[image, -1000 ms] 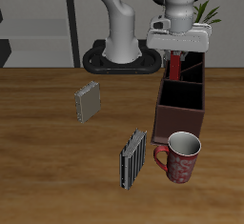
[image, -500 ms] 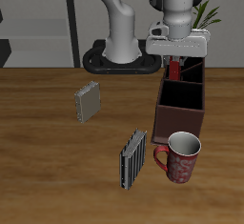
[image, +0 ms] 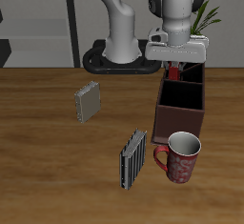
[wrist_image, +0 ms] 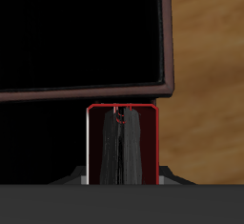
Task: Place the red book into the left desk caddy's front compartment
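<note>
Presently the gripper hangs above the far end of the left desk caddy, which stands along one side edge of the table. Only a small bit of the red book shows below the fingers in the exterior view, partly down inside the caddy's rear compartment. The wrist view gives the book upright, page edge toward the camera, dark pages between red covers, with the caddy's brown rim and a dark compartment beyond it. The fingers themselves are mostly hidden in both views; whether they clamp the book or stand apart from it I cannot tell.

The caddy's middle compartment is open and dark. A red patterned mug sits at the caddy's near end, toward the table's front edge, handle pointing inward over the table. A black-and-white striped book stands tilted just beside the mug. A grey book lies well apart, nearer the table's middle.
</note>
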